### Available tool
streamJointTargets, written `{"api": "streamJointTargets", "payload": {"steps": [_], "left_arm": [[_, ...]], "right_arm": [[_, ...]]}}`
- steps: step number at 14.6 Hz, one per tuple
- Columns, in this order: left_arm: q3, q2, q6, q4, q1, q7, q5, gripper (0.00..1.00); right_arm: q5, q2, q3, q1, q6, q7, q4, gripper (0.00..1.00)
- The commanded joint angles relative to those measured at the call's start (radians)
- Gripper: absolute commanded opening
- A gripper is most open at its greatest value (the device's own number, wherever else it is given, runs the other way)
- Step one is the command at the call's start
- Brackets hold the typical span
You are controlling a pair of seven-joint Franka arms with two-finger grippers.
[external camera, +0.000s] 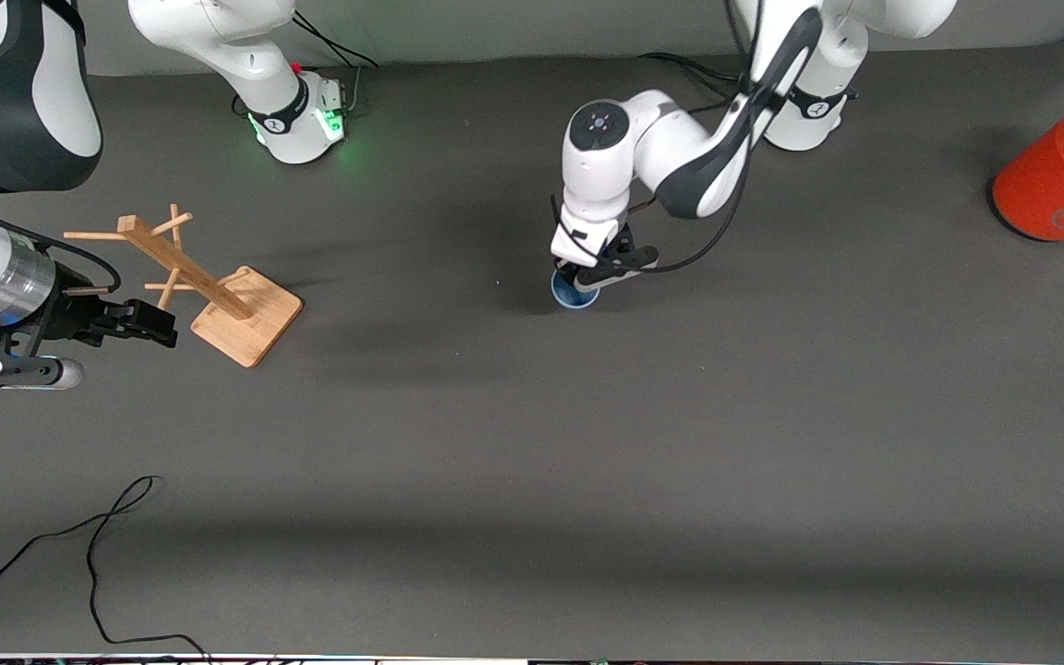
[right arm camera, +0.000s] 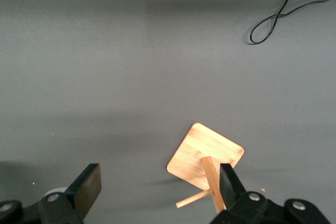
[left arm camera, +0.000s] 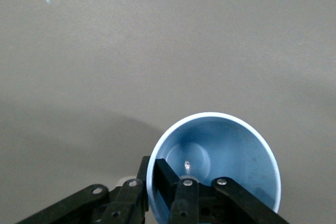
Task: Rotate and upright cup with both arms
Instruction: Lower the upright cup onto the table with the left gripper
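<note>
Black cable loops on the grey table, nearest the front camera. My right gripper waits, fingers spread and holding nothing, over the table beside the wooden rack. My left gripper pinches the cup's rim, one finger inside; cup mouth-up mid-table. Red can stands upright on the left arm's side of the table.
</note>
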Motion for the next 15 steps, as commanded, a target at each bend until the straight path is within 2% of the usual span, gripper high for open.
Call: {"api": "streamJointTargets", "payload": {"steps": [1, 7, 9, 11, 14, 15], "left_arm": [[0.008, 0.053, 0.039, 0.018, -0.018, -0.140, 0.131, 0.00], [0.008, 0.071, 0.061, 0.018, -0.015, -0.149, 0.144, 0.00], [0.008, 0.071, 0.055, 0.018, -0.017, -0.141, 0.145, 0.81], [0.008, 0.065, 0.044, 0.018, -0.017, -0.141, 0.145, 1.00], [0.006, 0.046, 0.032, 0.020, -0.014, -0.133, 0.145, 1.00], [0.005, 0.021, -0.009, 0.020, -0.011, -0.101, 0.144, 1.00]], "right_arm": [[0.005, 0.009, -0.002, 0.001, -0.010, -0.015, 0.011, 1.00], [0.005, 0.007, -0.002, 0.002, -0.006, -0.015, 0.011, 1.00], [0.005, 0.009, -0.002, 0.001, -0.005, -0.015, 0.012, 1.00], [0.005, 0.009, -0.002, 0.001, -0.002, -0.015, 0.011, 1.00], [0.005, 0.009, -0.002, 0.001, -0.002, -0.013, 0.011, 1.00], [0.005, 0.009, -0.002, 0.001, -0.002, -0.015, 0.014, 1.00]]}}
